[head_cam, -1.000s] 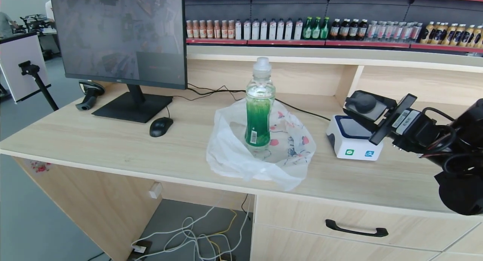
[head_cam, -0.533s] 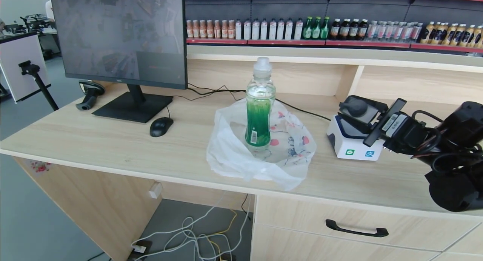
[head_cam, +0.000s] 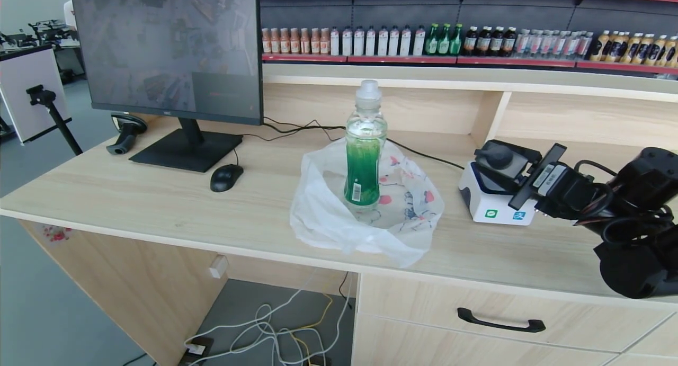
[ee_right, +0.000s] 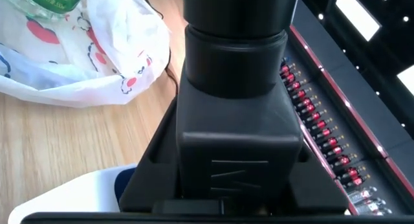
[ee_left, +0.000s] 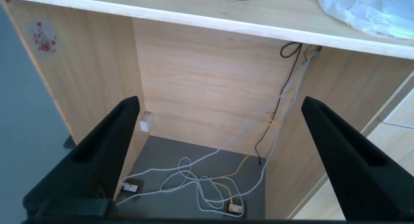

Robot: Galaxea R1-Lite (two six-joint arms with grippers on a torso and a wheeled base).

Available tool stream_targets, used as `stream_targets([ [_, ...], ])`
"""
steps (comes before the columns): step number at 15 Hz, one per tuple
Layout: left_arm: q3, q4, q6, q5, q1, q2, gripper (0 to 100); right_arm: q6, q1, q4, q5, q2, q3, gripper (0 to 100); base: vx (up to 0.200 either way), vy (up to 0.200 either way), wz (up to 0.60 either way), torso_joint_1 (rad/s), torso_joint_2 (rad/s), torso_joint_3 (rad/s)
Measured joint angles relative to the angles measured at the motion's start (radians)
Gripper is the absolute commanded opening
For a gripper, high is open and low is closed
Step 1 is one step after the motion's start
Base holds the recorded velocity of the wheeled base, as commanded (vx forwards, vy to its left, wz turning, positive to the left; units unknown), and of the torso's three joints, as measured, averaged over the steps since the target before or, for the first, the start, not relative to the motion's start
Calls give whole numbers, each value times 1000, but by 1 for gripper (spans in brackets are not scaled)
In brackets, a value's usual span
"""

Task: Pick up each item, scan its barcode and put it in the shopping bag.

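Note:
A clear bottle of green drink (head_cam: 363, 154) with a white cap stands upright inside the open white shopping bag (head_cam: 323, 217) in the middle of the wooden counter; its barcode faces me. At the right, my right gripper (head_cam: 522, 171) is shut on a dark square-bodied bottle with a round black cap, held just over the white scan box (head_cam: 495, 199) (ee_right: 65, 198). My left gripper (ee_left: 220, 104) is open and holds nothing, low in front of the counter, facing the hollow beneath it.
A monitor (head_cam: 169, 48) on a black stand, a mouse (head_cam: 226, 177) and a handheld scanner (head_cam: 124, 135) occupy the counter's left. Cables run behind the bag and lie on the floor (ee_left: 207, 185) under the counter. A drawer with a handle (head_cam: 500, 321) sits below the right side.
My right arm has moved down and to the left, bringing the dark bottle from above the white scan box to just over it. The green bottle and bag have not moved.

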Motion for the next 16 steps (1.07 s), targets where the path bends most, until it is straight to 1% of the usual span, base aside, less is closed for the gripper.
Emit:
stream_targets([
  [2,0,1,0,0,0,0,100,28,2,0,-1,-5,1,0,0,0,0,0,0,0],
  [6,0,6,0,0,0,0,100,158,8,0,-12,-64,-13,0,0,0,0,0,0,0],
  [8,0,6,0,0,0,0,100,214,8,-1,-57,-104,-13,0,0,0,0,0,0,0],
  [12,0,8,1,-1,0,0,100,428,7,0,-227,-180,-7,0,0,0,0,0,0,0],
  [16,0,8,1,-1,0,0,100,571,4,0,-318,-218,-3,0,0,0,0,0,0,0],
])
